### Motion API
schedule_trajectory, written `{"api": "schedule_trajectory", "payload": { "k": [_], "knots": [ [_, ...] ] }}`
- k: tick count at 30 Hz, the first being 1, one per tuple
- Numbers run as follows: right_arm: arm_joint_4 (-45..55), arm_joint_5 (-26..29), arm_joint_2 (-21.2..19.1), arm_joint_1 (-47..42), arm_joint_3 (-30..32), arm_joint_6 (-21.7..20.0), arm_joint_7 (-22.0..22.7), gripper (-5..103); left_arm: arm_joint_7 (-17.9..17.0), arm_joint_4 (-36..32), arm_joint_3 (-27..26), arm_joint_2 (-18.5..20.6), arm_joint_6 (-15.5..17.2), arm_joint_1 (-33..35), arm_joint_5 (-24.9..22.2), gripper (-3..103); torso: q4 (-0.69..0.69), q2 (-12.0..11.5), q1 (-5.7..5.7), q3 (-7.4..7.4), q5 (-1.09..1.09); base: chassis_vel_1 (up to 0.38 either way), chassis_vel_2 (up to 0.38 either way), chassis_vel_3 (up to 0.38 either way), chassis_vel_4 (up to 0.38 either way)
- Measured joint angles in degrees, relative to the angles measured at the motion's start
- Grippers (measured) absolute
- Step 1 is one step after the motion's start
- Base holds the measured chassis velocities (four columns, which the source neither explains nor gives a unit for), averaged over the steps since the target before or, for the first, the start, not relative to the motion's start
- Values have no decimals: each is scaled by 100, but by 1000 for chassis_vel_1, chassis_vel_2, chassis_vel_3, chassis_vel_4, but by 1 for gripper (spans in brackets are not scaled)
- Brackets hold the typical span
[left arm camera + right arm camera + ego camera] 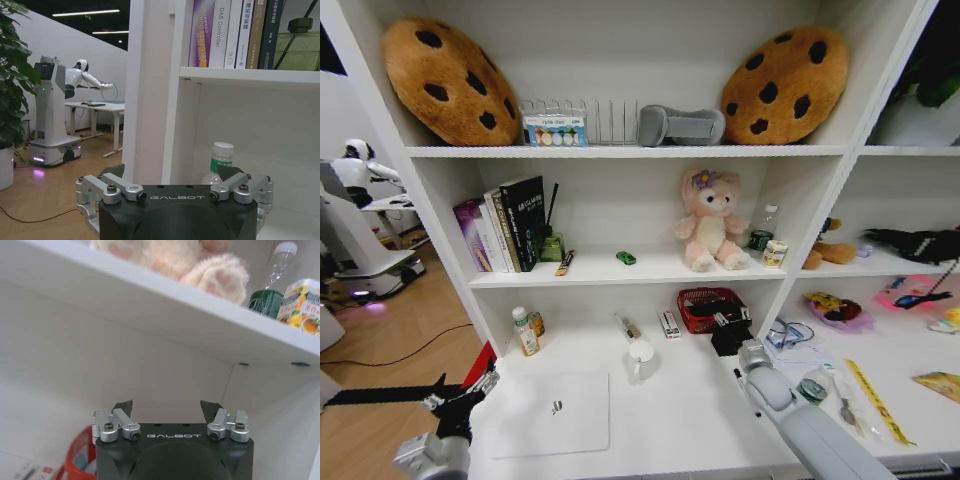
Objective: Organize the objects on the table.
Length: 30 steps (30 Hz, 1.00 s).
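Note:
A closed silver laptop (555, 410) lies flat on the white table (690, 420), at its front left. On the shelf above it sit a tiny green toy car (626, 258) and a small can (775, 253). That can (305, 302) carries a fruit label. The yellow ruler (875, 400) lies on the table at the right. My right gripper (729, 322) hovers open and empty just in front of a red basket (708, 303); the right wrist view has it (166, 407) under the shelf. My left gripper (480, 385) is open beside the table's left end, also seen from its own wrist (173, 172).
A white mug (640, 355) stands mid-table, and a white-capped bottle (525, 332) (221, 157) stands at the back left. Books (505, 225), a pink plush toy (710, 220) and cookie cushions (450, 80) fill the shelves. Another robot (55, 110) stands across the room.

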Motion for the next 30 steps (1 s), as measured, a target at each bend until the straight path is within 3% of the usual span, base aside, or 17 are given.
{"api": "schedule_trajectory", "payload": {
  "k": [2,4,7,12,18,24,30],
  "knots": [
    [387,260,-63,-206,58,-170,62,85,-1,0,11,-8,0,-20,0,100,1,0,0,0,-1,0,0,0,0],
    [601,392,-98,-350,92,-279,102,85,0,1,21,-14,0,-29,1,100,1,0,0,0,-1,0,0,0,0],
    [1495,666,-200,-1138,273,-732,290,99,1,16,48,-37,-10,-38,15,100,-2,0,0,0,0,0,0,0,0],
    [2541,1073,-121,-2174,684,-1315,563,100,8,5,41,-51,-38,-20,25,100,0,0,-1,0,-1,0,0,0,0],
    [2938,1386,-33,-3044,1147,-1700,606,100,97,-62,16,6,-103,0,-53,100,-1,0,-1,-1,-1,0,0,0,0],
    [2983,1918,-41,-3366,1480,-2078,545,100,224,-122,-4,85,-158,79,-104,100,-1,0,-1,-1,0,0,0,0,0],
    [2808,2949,-222,-3024,1782,-2804,413,100,419,-200,-19,168,-227,212,-188,100,1,-1,-1,0,1,0,0,0,0]
  ]
}}
